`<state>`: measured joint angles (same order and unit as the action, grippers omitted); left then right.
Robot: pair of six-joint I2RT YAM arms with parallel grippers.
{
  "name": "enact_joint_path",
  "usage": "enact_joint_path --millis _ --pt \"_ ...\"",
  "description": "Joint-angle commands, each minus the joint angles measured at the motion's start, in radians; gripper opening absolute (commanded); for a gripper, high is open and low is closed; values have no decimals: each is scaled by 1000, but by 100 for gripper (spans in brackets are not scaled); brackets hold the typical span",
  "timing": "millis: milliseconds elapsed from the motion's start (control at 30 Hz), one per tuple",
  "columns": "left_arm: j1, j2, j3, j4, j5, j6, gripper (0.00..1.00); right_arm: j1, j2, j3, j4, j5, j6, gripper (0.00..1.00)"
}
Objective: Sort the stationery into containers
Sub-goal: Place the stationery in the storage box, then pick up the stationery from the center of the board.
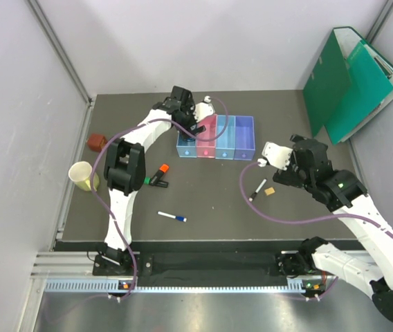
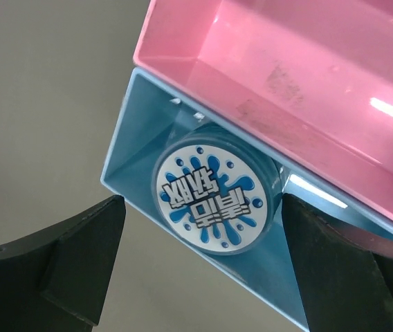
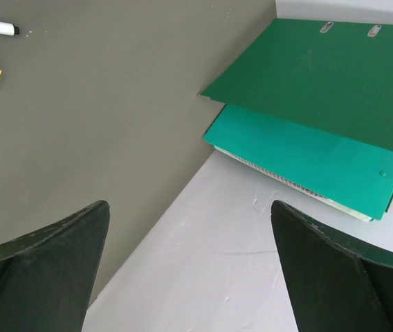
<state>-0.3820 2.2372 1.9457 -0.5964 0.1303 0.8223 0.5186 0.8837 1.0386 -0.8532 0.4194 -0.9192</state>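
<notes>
The left claw (image 2: 203, 263) is spread wide over the bins, and the tape roll (image 2: 214, 197) sits in the light blue bin (image 2: 138, 166) next to the pink bin (image 2: 286, 83). The right claw (image 3: 189, 228) is spread wide too, holding nothing, near the green folders (image 3: 321, 90).

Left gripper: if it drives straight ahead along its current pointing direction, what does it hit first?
Likely the blue tape roll, centred between the left gripper's open fingers, inside the light blue bin beside the pink bin. Depth is unclear, so the bin's rim might catch a finger first.
</notes>
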Motion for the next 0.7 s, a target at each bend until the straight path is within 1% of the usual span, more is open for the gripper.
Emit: enact_joint_path --millis 0,133,167,200,267,367,433,467,500,567,667 --pt "-12 -76 -59 194 -87 12 99 -8 -12 5 33 -2 17 100" --pt "-18 -76 -91 268 -123 2 99 -8 -11 0 36 -2 22 100" --pt "-20 -83 -100 309 -121 -3 99 -8 -11 0 36 -2 22 100" --pt "-21 -86 -112 322 -154 -6 99 -8 -11 1 36 -2 23 100" --pt "-23 -96 -114 330 -149 -20 99 -8 -9 3 26 -8 25 100" --pt "-23 -113 -113 302 -135 -28 99 -8 -5 18 -29 -56 36 100" --pt "-24 -125 -113 259 -83 -25 99 -8 3 35 -82 -151 36 99" --pt "-24 -143 -113 241 -69 -23 99 -8 6 38 -152 -186 30 100" --pt "-24 -154 -116 203 -61 -23 99 -8 8 35 -174 -233 4 100" --pt "-24 -197 -117 159 -31 -23 99 -6 15 14 -207 -269 -32 100" --pt "-23 -266 -128 98 0 -28 99 -9 40 -25 -210 -317 -92 100"
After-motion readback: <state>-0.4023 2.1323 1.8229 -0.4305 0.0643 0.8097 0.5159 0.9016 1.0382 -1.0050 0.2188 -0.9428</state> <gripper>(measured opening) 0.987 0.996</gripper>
